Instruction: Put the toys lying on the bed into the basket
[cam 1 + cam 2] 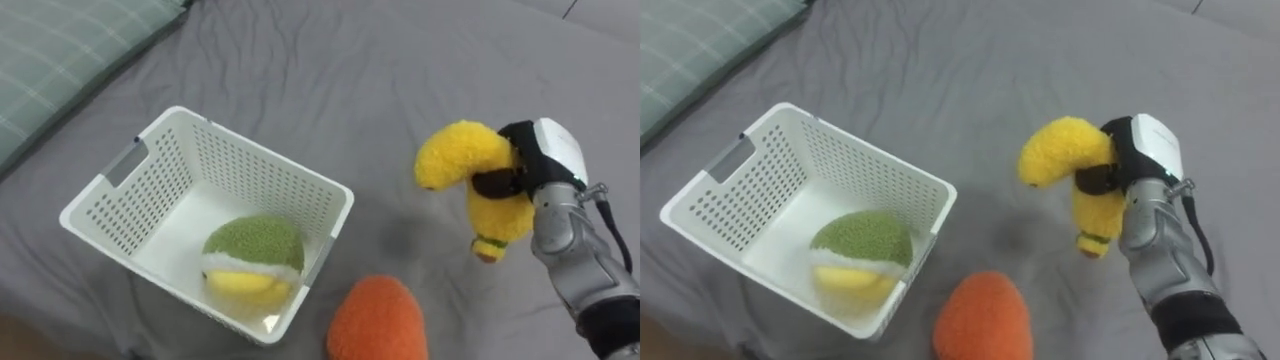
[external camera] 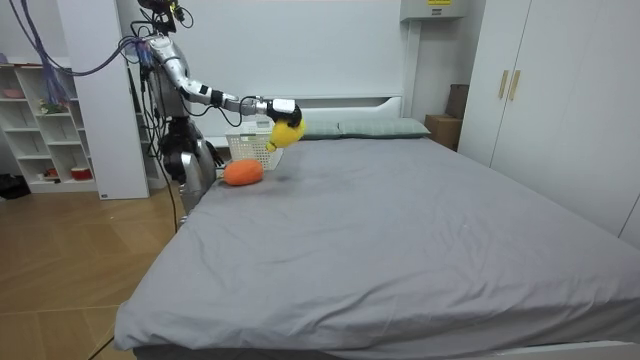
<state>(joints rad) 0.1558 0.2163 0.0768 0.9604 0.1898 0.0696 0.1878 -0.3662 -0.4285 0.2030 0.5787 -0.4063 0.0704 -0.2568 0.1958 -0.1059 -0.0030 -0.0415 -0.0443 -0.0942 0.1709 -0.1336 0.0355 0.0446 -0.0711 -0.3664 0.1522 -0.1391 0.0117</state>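
A green checked pillow (image 1: 55,65) lies at the eye view's upper left; in the room view a white open shelf unit (image 2: 40,125) stands at the left on a wooden floor (image 2: 70,270); a white wardrobe (image 2: 540,90) stands at the right, a brown box (image 2: 440,126) just beside it.

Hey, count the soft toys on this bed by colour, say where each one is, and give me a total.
Yellow plush banana: 1, held in the right hand above the grey bedsheet.
Green-and-yellow round plush toy: 1, inside the white perforated plastic basket.
Orange plush toy: 1, on the bedsheet beside the basket.
Total: 3.
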